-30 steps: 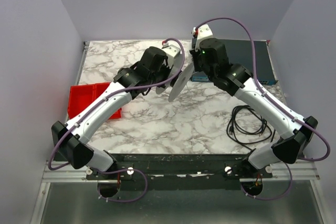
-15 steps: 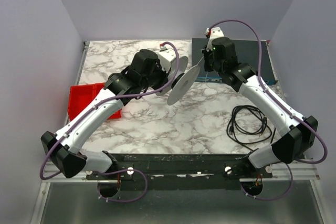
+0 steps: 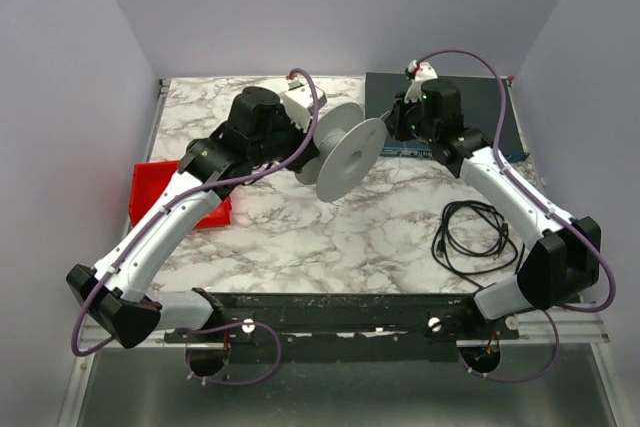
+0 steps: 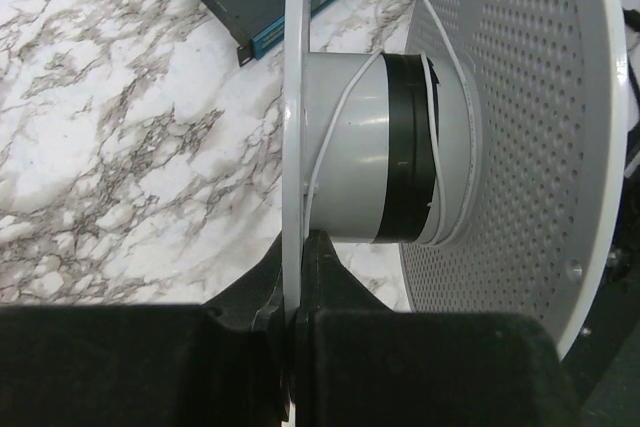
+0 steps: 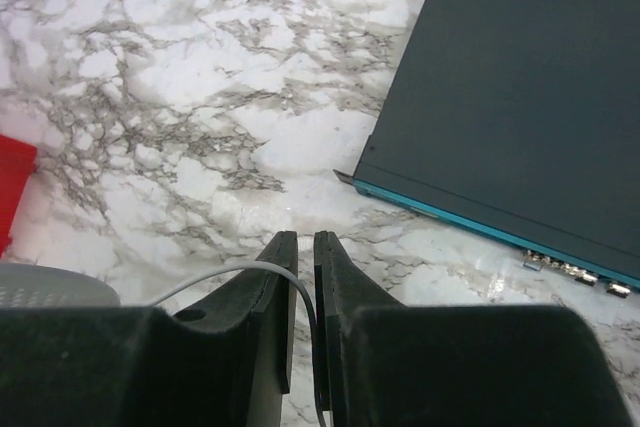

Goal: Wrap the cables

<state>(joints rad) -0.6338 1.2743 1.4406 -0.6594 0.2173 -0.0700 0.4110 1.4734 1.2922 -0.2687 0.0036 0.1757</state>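
The left arm and right arm reach forward, converging. The left gripper clamps the spool rim in its jaws; the right gripper is opening, the cable loose between its fingers.

Spool at frame centre, above table, axis lying sideways. Left end effector at spool's left flange, flange edge clamped between fingers. Right end effector just right of spool, thin cable loose between slightly open fingers. Bin at table's left edge. Flat box on table, upper right. Coiled cable on table, lower right, below box in frame.
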